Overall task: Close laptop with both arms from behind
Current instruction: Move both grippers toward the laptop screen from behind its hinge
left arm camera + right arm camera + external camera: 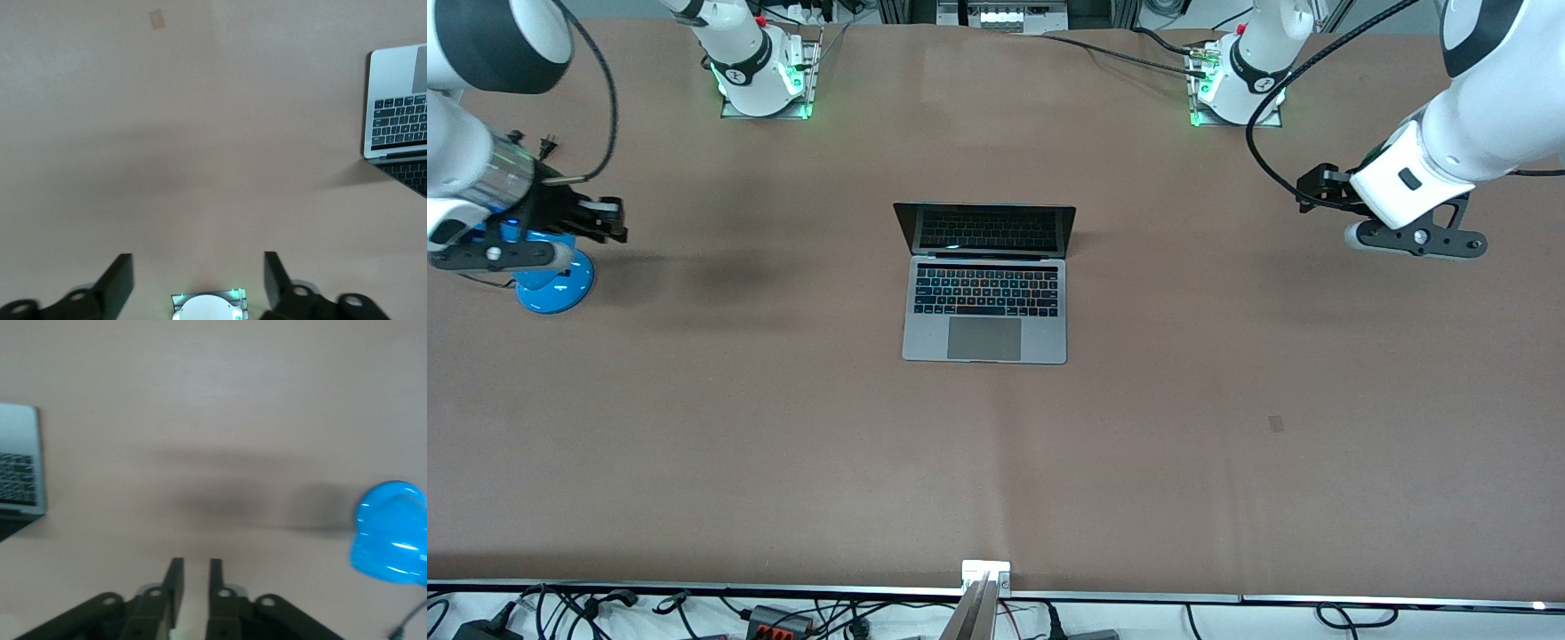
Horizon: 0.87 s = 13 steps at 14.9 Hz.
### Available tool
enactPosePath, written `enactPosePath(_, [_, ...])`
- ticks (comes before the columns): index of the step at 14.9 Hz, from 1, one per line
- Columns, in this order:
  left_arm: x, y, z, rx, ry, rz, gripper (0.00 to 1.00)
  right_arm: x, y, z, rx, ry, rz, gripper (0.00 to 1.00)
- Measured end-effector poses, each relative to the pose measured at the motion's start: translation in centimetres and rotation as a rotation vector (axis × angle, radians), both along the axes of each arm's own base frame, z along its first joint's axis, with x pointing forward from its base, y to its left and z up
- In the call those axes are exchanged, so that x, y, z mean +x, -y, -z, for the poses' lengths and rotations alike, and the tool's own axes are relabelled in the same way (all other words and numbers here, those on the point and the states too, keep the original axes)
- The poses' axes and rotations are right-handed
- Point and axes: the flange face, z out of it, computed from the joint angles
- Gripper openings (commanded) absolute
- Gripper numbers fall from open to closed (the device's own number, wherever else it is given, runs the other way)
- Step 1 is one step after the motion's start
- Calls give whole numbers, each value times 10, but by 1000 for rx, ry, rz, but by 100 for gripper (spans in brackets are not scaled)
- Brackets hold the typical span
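Observation:
The silver-grey laptop [985, 302] stands open at the middle of the table, with its dark screen tilted back toward the robots' bases and its trackpad toward the front camera. My left gripper [1309, 192] hovers over bare table toward the left arm's end, well away from the laptop. Its fingers [120, 280] are spread wide and hold nothing. A corner of the laptop shows in the left wrist view [397, 110]. My right gripper [612, 222] hovers toward the right arm's end. Its fingers [175, 581] stand a narrow gap apart and hold nothing. The laptop's edge shows in the right wrist view [20, 467].
A blue rounded object [556, 283] sits on the table under the right wrist and also shows in the right wrist view [393, 533]. A small tape patch [1276, 423] lies nearer the front camera, toward the left arm's end. Cables run along the table's front edge.

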Motion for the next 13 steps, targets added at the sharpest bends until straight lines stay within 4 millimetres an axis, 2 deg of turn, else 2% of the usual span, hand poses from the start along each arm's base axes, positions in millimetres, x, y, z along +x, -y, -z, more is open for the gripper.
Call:
enactPosePath(3, [-2,7,0,1,-6,13,1,-6,-51,12,48,-49,-68,0])
enactPosePath(9, [-11,29,3,-60,-56,35,1,-22,-141,45,70,-141,-84,0])
enactPosePath(11, [-19,43,6,-95,-112,33,1,-31,-172,54,81,-170,-65,0])
enactPosePath(13, [-31,71,13,-103,-151,34,1,-41,-203,65,101,-211,-64,0])
